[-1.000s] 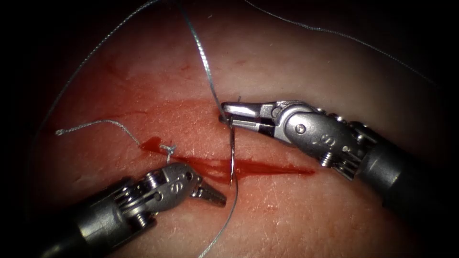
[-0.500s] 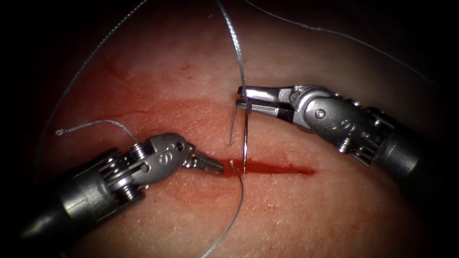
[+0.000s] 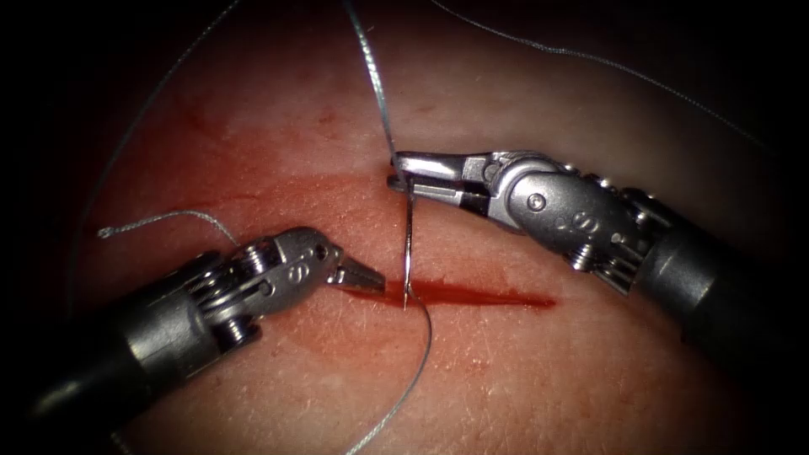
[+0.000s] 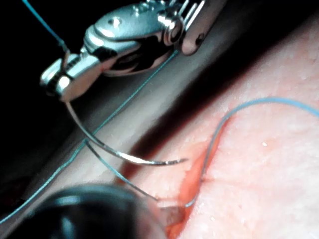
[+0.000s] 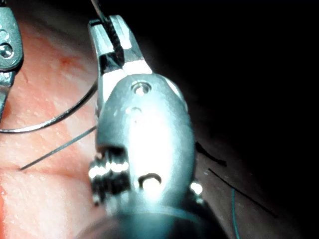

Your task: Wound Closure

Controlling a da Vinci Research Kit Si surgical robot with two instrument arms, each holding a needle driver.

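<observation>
The right gripper (image 3: 403,179), brushed steel with finely toothed inner faces, is clamped on the curved needle (image 3: 408,244) near its thread end. The needle is a thin, polished arc hanging down from the jaws; its point sits at the cut (image 3: 472,295), just at the red fluid (image 3: 506,297), and whether it has entered the tissue (image 3: 522,371) cannot be told. In the left wrist view the point seems to hover just above the surface. An "S" is stamped on the right tool's rounded wrist housing.

The left gripper (image 3: 362,275), short and serrated, lies closed and holds nothing, its tip touching the cut's left end beside the needle. Its housing also bears an "S".

The thread (image 3: 375,84), a fine twisted grey strand, rises from the needle's end and another length curls below the cut. A frayed cut end of thread (image 3: 160,221) lies left. The tissue is pale, glistening and pored.
</observation>
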